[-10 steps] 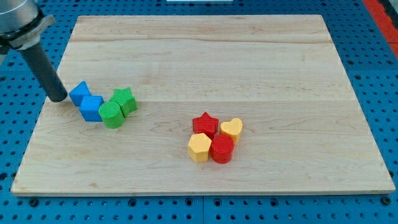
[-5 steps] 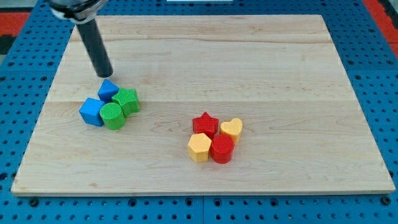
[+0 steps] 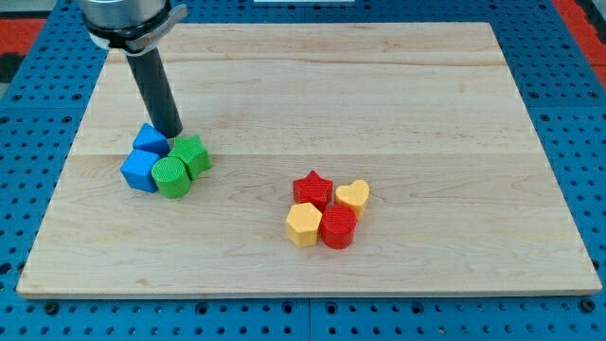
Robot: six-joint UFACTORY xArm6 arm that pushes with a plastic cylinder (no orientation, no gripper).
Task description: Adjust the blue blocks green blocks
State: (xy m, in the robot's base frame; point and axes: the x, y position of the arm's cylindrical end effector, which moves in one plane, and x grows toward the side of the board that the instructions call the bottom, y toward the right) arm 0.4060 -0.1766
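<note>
Two blue blocks and two green blocks sit bunched together at the view's left. The upper blue block (image 3: 150, 140) touches the lower blue cube (image 3: 140, 171). A green cylinder (image 3: 170, 176) sits beside the cube, and a green star (image 3: 192, 154) is just above and right of it. My tip (image 3: 171, 132) is at the cluster's top edge, between the upper blue block and the green star, touching or nearly touching them.
A second cluster lies right of centre: a red star (image 3: 312, 188), a yellow heart (image 3: 352, 197), a yellow hexagon (image 3: 303, 224) and a red cylinder (image 3: 338, 226). The wooden board (image 3: 379, 85) rests on a blue pegboard.
My tip swung from the left of the blue blocks round to their top. The upper blue block was pushed right, then back left, now packed against the cube and green blocks.
</note>
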